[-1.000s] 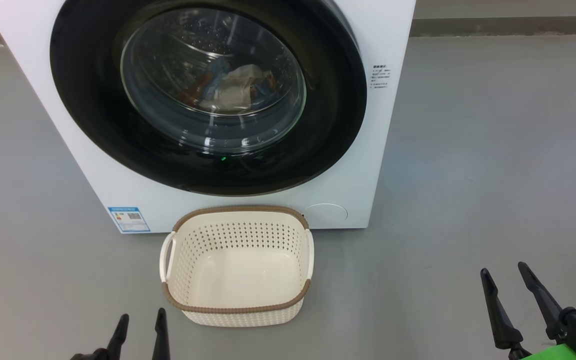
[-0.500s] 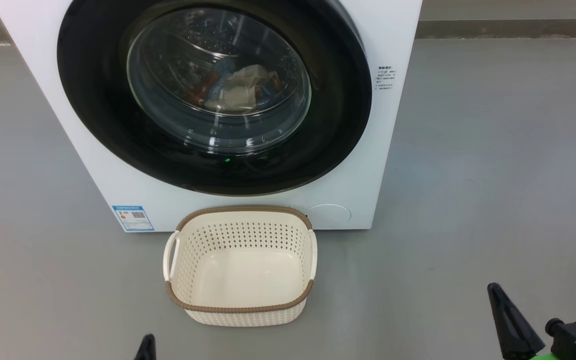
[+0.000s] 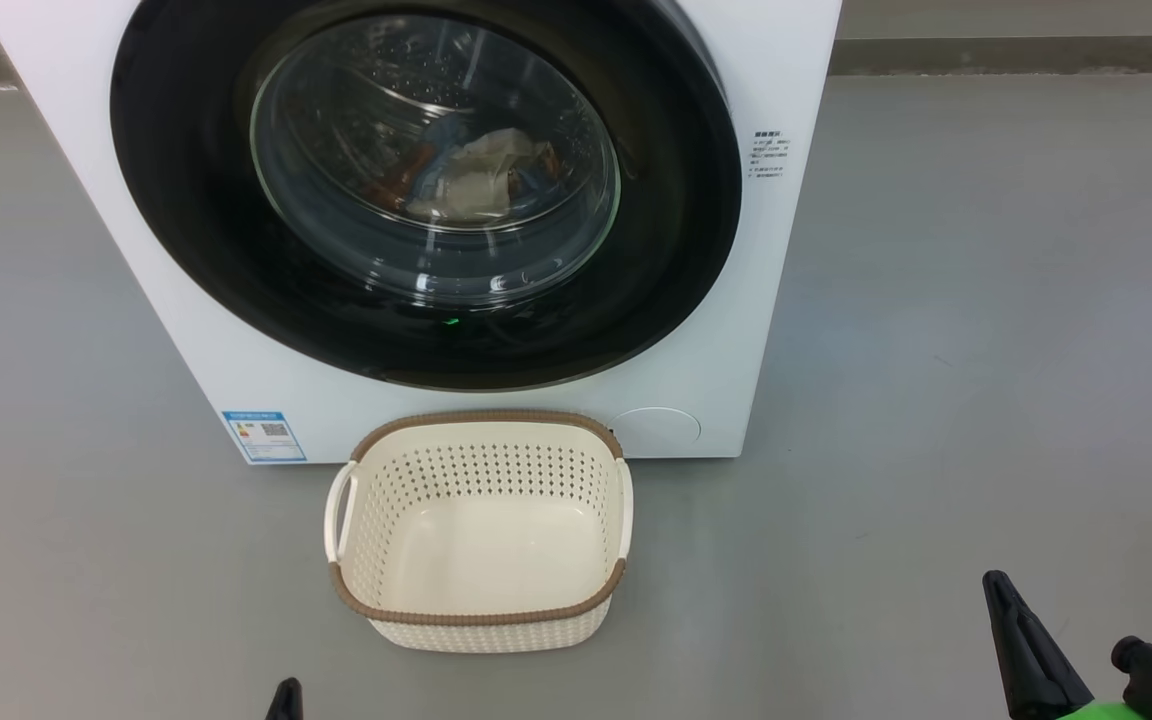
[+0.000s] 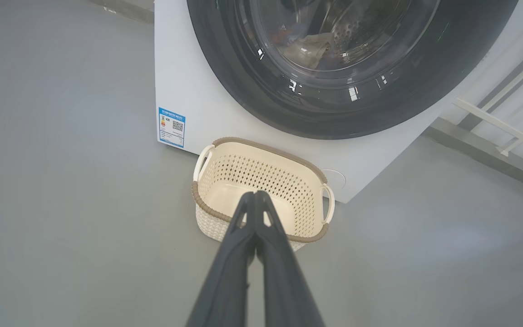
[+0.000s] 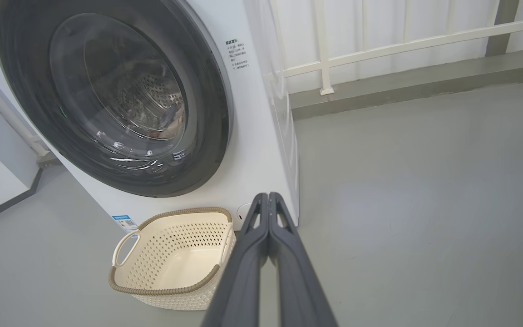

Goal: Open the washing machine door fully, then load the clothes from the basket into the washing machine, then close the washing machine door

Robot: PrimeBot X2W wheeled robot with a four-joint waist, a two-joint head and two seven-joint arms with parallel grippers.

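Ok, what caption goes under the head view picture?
Empty basket sits before the shut washing machine door, clothes showing inside.

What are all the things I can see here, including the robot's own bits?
washing machine: one, white, standing on the floor, facing the robot
door: one, glossy black with a clear round window, shut on the machine's front
clothes: a small heap, cream, blue and orange, inside the drum behind the window
basket: one, cream with a brown rim, empty, on the floor against the machine's front
label: one, blue, lower front corner of the machine
floor: grey, all around
railing: one, white, behind the machine
left pincer: one, dark, shut, holding nothing
right pincer: one, dark, shut, holding nothing
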